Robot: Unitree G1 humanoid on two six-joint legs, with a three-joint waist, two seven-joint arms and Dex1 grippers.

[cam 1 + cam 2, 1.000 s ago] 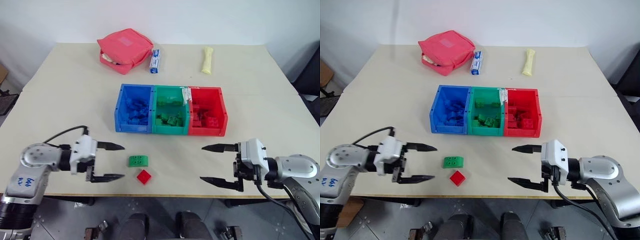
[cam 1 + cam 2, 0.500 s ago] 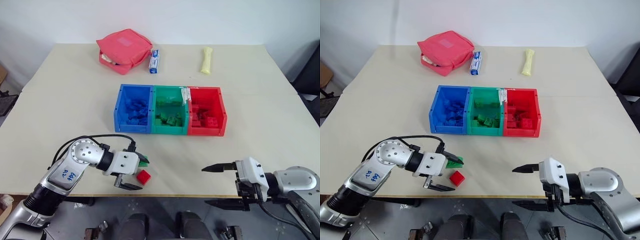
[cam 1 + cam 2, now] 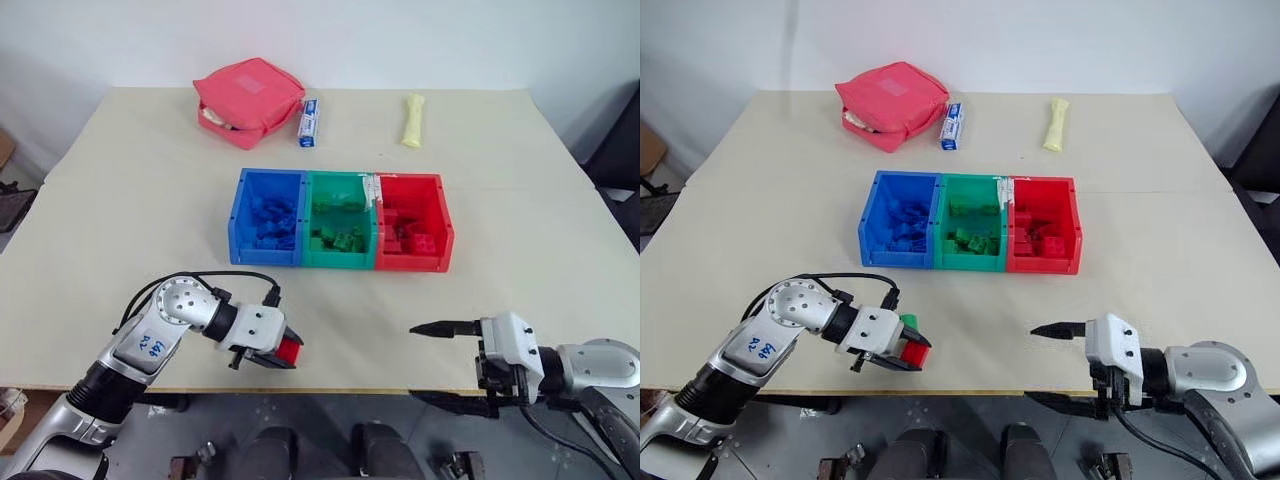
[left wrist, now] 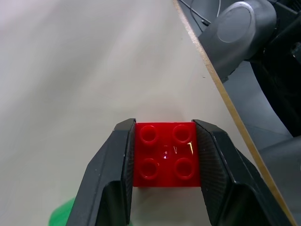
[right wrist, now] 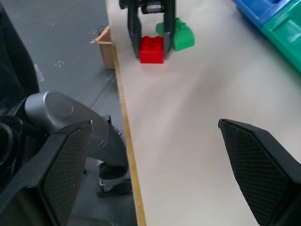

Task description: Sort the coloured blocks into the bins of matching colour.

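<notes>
Red plastic shows between the two black fingers of the left gripper [image 3: 283, 350] in the head camera's view: they are clamped on a small red studded brick [image 3: 289, 349] near the front edge of the beige table [image 3: 140, 190]. A green brick [image 3: 908, 322] sits just behind it, partly hidden. Farther back, mid-table, stand three joined bins: blue bin [image 3: 268, 217], green bin [image 3: 340, 220] and red bin [image 3: 413, 222], each holding bricks of its own colour. At the far edge lie a pink zipped pouch [image 3: 249, 100], a small blue-and-white box [image 3: 309, 122] and a pale yellow tube [image 3: 412, 121]. The right gripper [image 3: 450, 362] hangs at the front right edge, fingers spread wide around nothing.

The left wrist view has the red brick squeezed at both sides by the fingers [image 4: 115, 183], four studs up, resting on the tabletop.

The right wrist view looks across the table at the clamped red brick with the green brick beyond one of the clamping fingers; the right gripper's own fingers [image 5: 263, 188] stand far apart.
</notes>
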